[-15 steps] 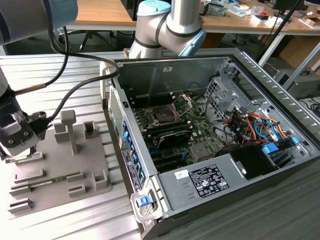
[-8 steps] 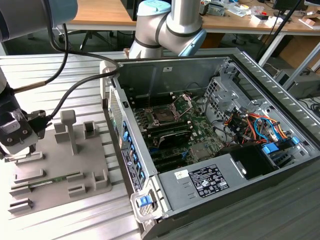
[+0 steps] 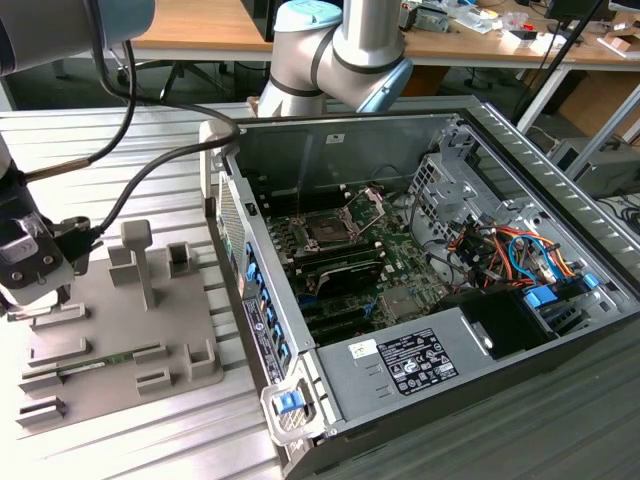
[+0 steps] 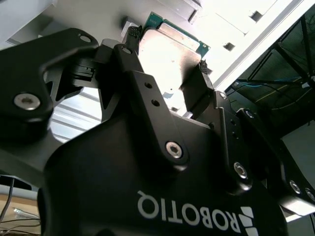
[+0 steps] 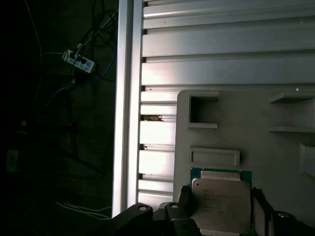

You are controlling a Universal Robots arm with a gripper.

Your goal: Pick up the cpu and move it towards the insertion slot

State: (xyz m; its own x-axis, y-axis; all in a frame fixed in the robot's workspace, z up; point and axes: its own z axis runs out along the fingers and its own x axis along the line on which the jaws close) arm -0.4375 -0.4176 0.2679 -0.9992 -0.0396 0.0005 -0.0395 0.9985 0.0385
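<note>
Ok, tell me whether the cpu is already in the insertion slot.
No, in the first wrist view the cpu is held by the gripper over the grey tray, not in any socket.

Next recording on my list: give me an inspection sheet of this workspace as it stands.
Surface: ribbed metal table carrying a grey tray and an open computer case.
Job's things: cpu between the jaws at the tray; insertion slot inside the case, its retention plate raised, well apart from the cpu.
Clutter: green memory stick lying on the tray.
Grippers: gripper with jaws closed on opposite edges of the cpu.
Cables: black cables running along the arm; coloured wires inside the case.
Surroundings: wooden bench behind, with small items on it.
</note>
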